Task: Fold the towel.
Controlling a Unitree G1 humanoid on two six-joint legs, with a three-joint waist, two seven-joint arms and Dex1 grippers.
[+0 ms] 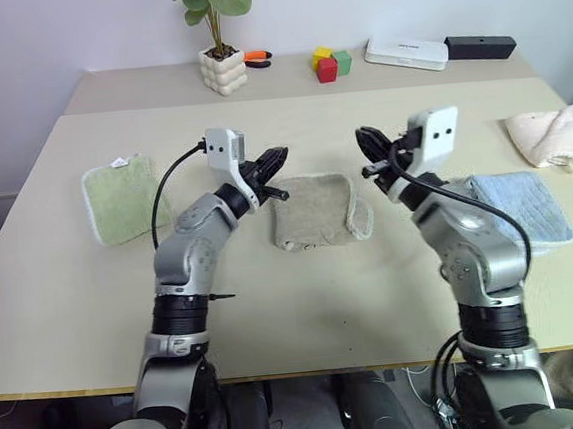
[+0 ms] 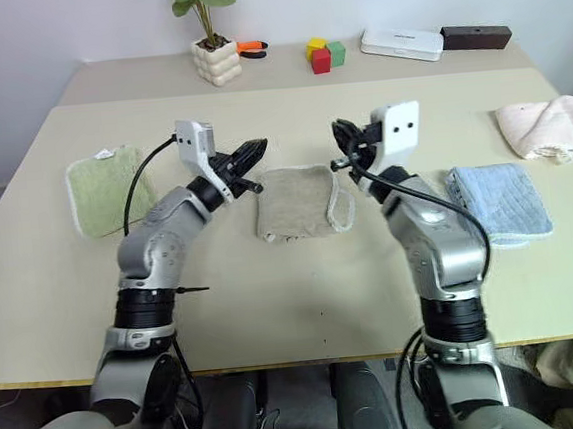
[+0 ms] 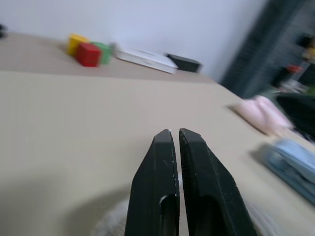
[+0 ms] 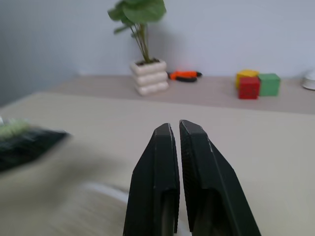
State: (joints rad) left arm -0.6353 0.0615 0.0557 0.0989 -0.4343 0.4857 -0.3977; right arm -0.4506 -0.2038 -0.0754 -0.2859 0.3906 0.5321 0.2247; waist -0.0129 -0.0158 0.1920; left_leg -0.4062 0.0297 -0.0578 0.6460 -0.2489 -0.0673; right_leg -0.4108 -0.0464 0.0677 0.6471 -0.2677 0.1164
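Observation:
The towel [image 1: 314,212] is a beige-tan cloth with white edging, lying folded into a small rectangle at the table's middle. My left gripper [image 1: 279,157] hovers just above and left of the towel's far left corner, its fingers [image 3: 165,162] pressed together with nothing between them. My right gripper [image 1: 364,137] hangs above and right of the towel's far right corner, also shut and empty, with its fingers [image 4: 160,162] touching each other. Both grippers point toward the back of the table and slightly inward. A blurred strip of the towel [image 4: 98,206] lies below the right fingers.
A small green cloth [image 1: 121,197] lies at the left. A folded blue cloth [image 1: 527,205] and a pinkish-cream towel [image 1: 561,135] lie at the right. On the back ledge stand a potted plant [image 1: 223,67], an orange tool [image 1: 258,58], coloured blocks [image 1: 331,63], a white box [image 1: 408,52] and a black box [image 1: 480,47].

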